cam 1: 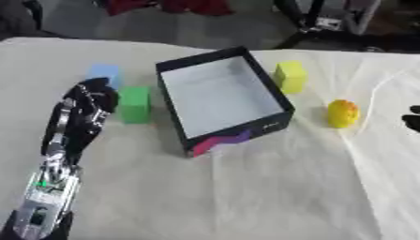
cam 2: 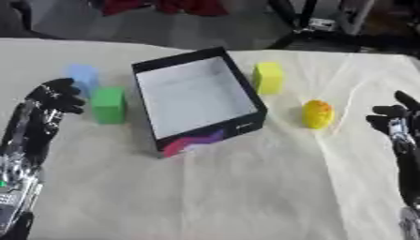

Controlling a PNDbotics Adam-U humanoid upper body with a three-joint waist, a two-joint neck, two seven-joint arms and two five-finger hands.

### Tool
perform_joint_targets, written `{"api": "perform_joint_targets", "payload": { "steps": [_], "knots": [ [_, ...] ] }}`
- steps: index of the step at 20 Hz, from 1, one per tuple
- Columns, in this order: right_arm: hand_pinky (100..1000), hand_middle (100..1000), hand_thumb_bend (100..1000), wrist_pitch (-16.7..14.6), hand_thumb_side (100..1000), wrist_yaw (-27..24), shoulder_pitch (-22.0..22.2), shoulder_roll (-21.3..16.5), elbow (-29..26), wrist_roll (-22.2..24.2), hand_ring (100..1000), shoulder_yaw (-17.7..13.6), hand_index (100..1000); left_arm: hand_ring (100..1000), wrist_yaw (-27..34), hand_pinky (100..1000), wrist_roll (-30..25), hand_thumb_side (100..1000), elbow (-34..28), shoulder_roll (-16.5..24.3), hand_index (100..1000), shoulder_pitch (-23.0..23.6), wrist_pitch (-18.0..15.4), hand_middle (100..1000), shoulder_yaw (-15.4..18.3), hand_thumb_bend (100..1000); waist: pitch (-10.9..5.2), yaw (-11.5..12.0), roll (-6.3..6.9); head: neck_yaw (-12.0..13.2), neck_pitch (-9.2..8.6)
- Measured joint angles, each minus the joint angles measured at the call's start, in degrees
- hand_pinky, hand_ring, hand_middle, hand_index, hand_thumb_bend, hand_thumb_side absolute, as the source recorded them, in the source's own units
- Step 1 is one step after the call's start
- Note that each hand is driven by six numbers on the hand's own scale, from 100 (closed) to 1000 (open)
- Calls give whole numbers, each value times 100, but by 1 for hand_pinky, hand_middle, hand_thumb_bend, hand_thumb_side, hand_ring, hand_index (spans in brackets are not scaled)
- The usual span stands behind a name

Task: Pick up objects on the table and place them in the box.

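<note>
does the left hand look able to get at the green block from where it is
Probably yes. The left hand sits just beside the green block, on the side away from the box, with nothing between them. The blue block lies behind, out of the path.

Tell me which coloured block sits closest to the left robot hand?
The green block, just beside the left robot hand; the blue block lies behind, the yellow block beyond the box.

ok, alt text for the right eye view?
An open, empty black box sits mid-table, with green block and blue block on its left, yellow block and yellow rounded object on its right. Left hand nears the green block; right hand hovers open.
</note>
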Motion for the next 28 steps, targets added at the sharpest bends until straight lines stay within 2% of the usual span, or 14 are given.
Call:
{"api": "perform_joint_targets", "payload": {
  "steps": [5,7,9,11,12,13,14,17,20,21,23,28],
  "knots": [
    [804,668,100,0,659,0,0,0,0,0,707,0,914,588,-33,589,4,685,-1,18,769,-27,4,603,15,787,-4,-2,0,0,0],
    [804,667,100,0,658,0,0,-1,0,0,707,0,914,595,-139,594,37,683,-11,168,778,-111,34,612,79,796,-6,-2,0,0,0],
    [804,667,100,0,658,0,2,-4,0,0,707,0,914,605,-315,603,77,665,-55,442,788,-251,89,623,161,799,-12,-4,0,0,0],
    [804,667,100,1,658,0,6,-7,0,-1,706,0,914,612,-539,614,71,618,-75,835,793,-402,174,631,219,759,-25,-16,5,-1,0],
    [804,667,100,1,656,0,6,-7,0,-1,706,0,915,622,-653,627,41,627,-65,1072,802,-472,220,638,224,633,-27,-24,17,-1,0],
    [804,667,100,1,658,0,6,-8,0,-1,707,0,914,635,-784,641,-16,595,-26,1328,814,-556,263,658,218,759,-28,-33,35,-2,0],
    [804,667,100,1,657,0,6,-9,0,-1,707,0,915,651,-927,659,-116,586,49,1602,825,-654,297,674,192,760,-31,-46,55,-2,0],
    [804,668,100,1,659,0,9,-26,0,2,706,1,915,717,-1488,739,-655,533,438,2394,871,-997,287,730,-5,778,-66,-79,96,-1,0],
    [804,668,100,5,658,0,38,-60,0,13,706,8,915,738,-2086,766,-1406,510,1051,2987,882,-1425,122,746,-268,798,-88,-102,105,-1,0],
    [804,668,100,8,656,0,50,-62,0,18,706,16,915,765,-2251,809,-1634,481,1260,3114,896,-1557,48,768,-337,826,-95,-103,105,-1,0],
    [804,668,100,10,656,0,52,-65,0,23,706,35,915,781,-2571,837,-2099,464,1674,3318,904,-1850,-111,780,-533,845,-99,-120,105,2,0],
    [804,667,100,7,657,0,56,-68,2,43,707,41,915,787,-3542,856,-3105,445,2678,3470,905,-2809,-657,783,-1013,840,-120,-144,110,6,0]
  ]
}}
